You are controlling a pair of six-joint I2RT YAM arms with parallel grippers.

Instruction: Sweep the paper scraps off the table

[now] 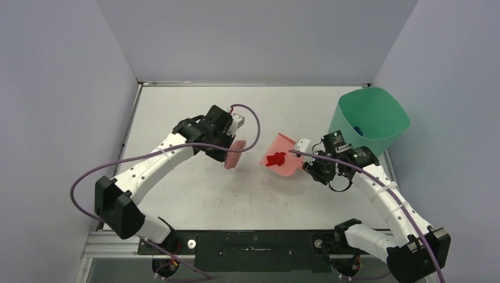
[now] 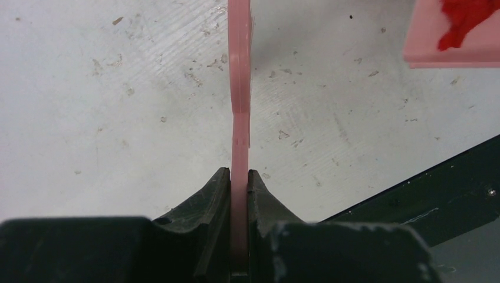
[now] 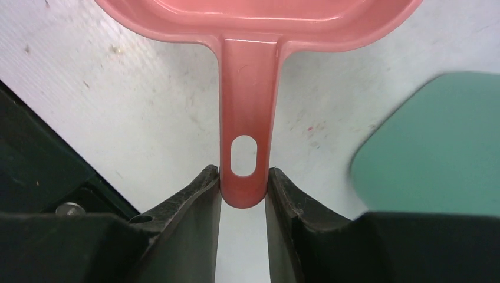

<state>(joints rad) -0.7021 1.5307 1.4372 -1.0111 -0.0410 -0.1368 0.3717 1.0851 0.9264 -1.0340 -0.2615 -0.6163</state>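
Observation:
A red paper scrap point(image 1: 275, 158) lies in the pink dustpan point(image 1: 284, 152), which hangs a little above the white table point(image 1: 194, 194) at its middle. My right gripper point(image 3: 243, 180) is shut on the end of the dustpan's handle point(image 3: 246, 141). My left gripper point(image 2: 239, 177) is shut on the thin handle of the pink brush point(image 2: 239, 88). The brush head point(image 1: 234, 154) is just left of the dustpan, apart from it. The dustpan's corner with the red paper scrap point(image 2: 463, 20) shows at the top right of the left wrist view. A blue scrap point(image 1: 358, 129) sits inside the green bin.
A green bin point(image 1: 372, 118) stands at the table's right edge, just behind my right gripper. Grey-lilac walls close in the left, back and right sides. The black mounting rail point(image 1: 253, 242) runs along the near edge.

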